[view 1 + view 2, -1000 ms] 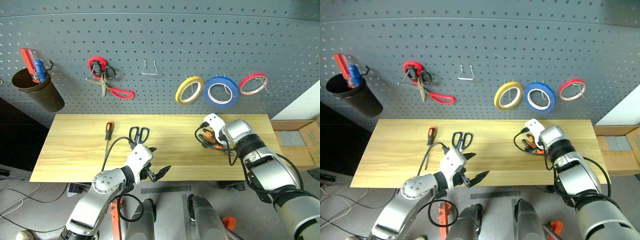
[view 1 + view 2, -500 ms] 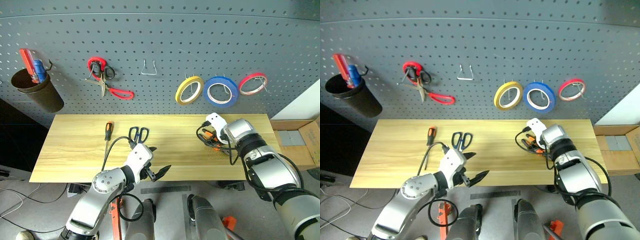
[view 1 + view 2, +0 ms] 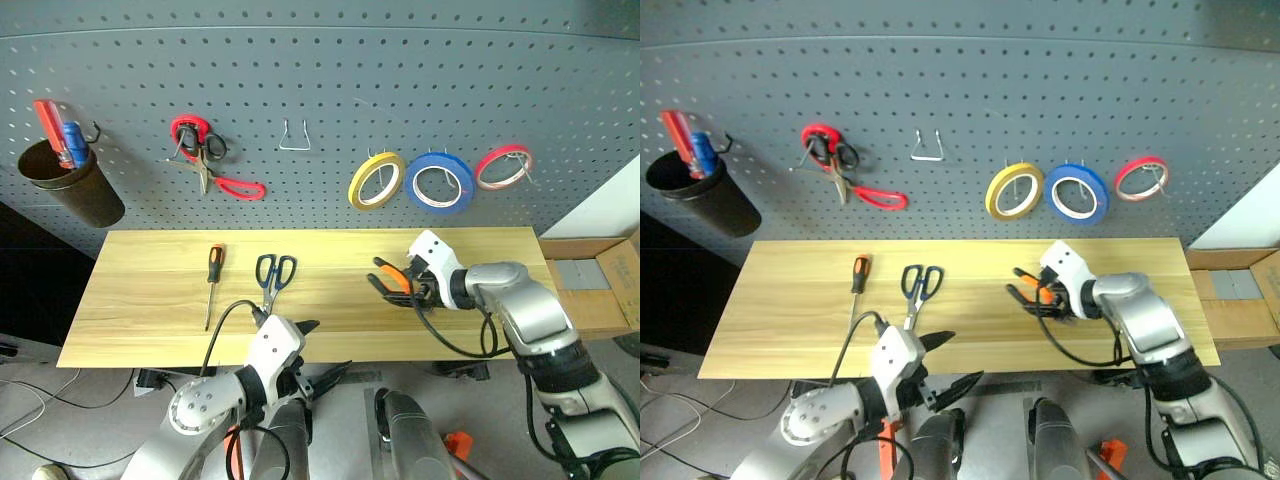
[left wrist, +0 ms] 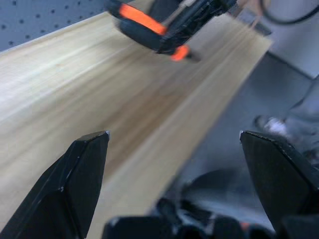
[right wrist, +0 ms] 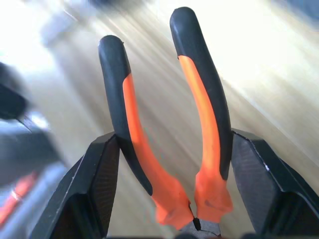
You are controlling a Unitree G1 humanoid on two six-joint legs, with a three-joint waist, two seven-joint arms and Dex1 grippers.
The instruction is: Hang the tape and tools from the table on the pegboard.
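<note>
One pliers (image 5: 164,134) head hidden inside right gripper (image 3: 415,285).

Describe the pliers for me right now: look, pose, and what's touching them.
The pliers have two black handles with orange inlays, spread in a narrow V and joined at orange shoulders near the pivot; the grips look rubbery. The right gripper is shut on them near the pivot end, a finger on each outer side. Seen from the head, they are over the right half of the table, handles pointing toward the robot's left. The steel nose is hidden.
</note>
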